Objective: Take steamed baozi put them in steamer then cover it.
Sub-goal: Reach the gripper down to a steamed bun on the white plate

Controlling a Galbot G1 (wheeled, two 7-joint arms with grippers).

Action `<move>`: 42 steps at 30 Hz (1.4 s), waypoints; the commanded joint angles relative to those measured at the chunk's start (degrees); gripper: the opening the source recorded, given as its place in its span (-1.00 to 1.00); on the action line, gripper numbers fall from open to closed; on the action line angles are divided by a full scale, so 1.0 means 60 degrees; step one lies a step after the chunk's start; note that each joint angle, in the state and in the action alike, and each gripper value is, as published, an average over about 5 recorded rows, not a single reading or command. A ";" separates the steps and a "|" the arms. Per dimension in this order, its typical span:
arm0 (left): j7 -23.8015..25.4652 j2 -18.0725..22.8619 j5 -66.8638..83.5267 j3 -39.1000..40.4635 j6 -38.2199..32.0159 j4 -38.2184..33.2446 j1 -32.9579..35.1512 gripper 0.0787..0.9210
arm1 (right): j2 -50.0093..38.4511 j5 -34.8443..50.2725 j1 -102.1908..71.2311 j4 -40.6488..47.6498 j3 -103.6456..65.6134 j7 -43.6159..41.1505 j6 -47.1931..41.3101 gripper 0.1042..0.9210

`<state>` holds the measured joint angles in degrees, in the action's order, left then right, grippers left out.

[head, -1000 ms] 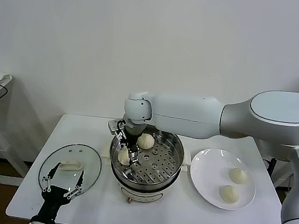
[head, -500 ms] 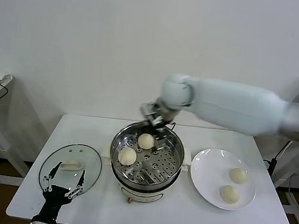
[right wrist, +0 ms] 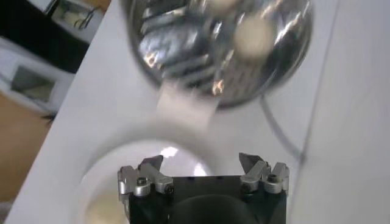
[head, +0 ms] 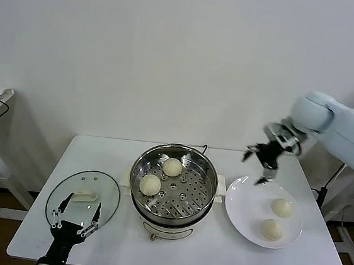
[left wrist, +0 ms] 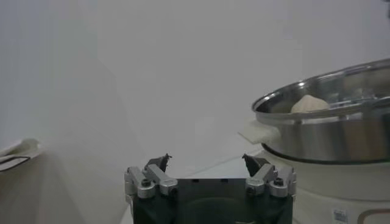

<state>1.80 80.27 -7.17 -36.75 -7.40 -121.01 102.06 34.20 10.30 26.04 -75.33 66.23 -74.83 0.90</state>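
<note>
A: Where are the buns?

B: Two sit on the tray inside the steamer (head: 172, 186) at the middle of the table (head: 227, 258): one bun (head: 172, 167) at its 12 o'clock, another (head: 150, 184) at its 9 o'clock. The other two lie on the plate (head: 240, 205) at 3 o'clock from the steamer, one (head: 281, 207) behind the other (head: 272, 229), both on the plate's outer half.

A: And the right gripper?

B: The right gripper (head: 264, 162) hangs in the air above the plate's 11 o'clock rim, fingers spread wide and holding nothing. Its wrist view is smeared, so I can only make out roughly the steamer and the plate's edge beyond the fingers (right wrist: 255, 164).

A: The lid?

B: The lid (head: 83, 198) lies flat on the table at 9 o'clock from the steamer, handle up. The left gripper (head: 77, 216) waits high over the lid's 6 o'clock edge, fingers (left wrist: 254, 164) wide apart, empty.
</note>
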 commanded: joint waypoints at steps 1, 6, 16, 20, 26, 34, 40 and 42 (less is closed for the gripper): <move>-0.0010 0.0025 -0.0016 0.0033 0.0030 0.0041 0.0020 0.77 | -0.1062 -0.2061 -0.3044 0.0677 -0.1489 -0.0137 0.0986 0.76; -0.0016 0.0042 -0.0031 0.0057 0.0048 0.0066 0.0041 0.77 | -0.0721 -0.2279 -0.3592 0.0846 -0.1715 0.0017 0.0954 0.76; 0.0010 0.0038 -0.0041 0.0015 0.0049 0.0139 0.0060 0.77 | -0.0333 -0.2442 -0.4123 0.0910 -0.1987 0.0461 0.0844 0.76; 0.0037 0.0024 -0.0040 -0.0014 0.0047 0.0132 0.0052 0.77 | -0.0206 -0.2533 -0.4192 0.0941 -0.2033 0.0699 0.0789 0.76; 0.0032 0.0003 -0.0026 -0.0079 0.0008 0.0165 -0.0002 0.77 | -0.0024 -0.2658 -0.4186 0.1044 -0.2028 0.0865 0.0731 0.76; 0.0015 0.0014 -0.0015 -0.0090 -0.0006 0.0207 -0.0021 0.77 | 0.0090 -0.2654 -0.4167 0.1095 -0.1985 0.0863 0.0664 0.74; 0.0001 0.0029 -0.0015 -0.0090 -0.0021 0.0242 -0.0048 0.77 | 0.0093 -0.2628 -0.4151 0.1097 -0.1962 0.0848 0.0652 0.53; -0.0020 0.0029 -0.0016 -0.0094 -0.0038 0.0267 -0.0075 0.77 | 0.0101 -0.2633 -0.4140 0.1102 -0.1986 0.0863 0.0675 0.45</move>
<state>1.85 80.46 -7.28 -37.29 -7.49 -119.60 101.78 34.61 -5.06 1.79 -68.84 54.65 -70.09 4.82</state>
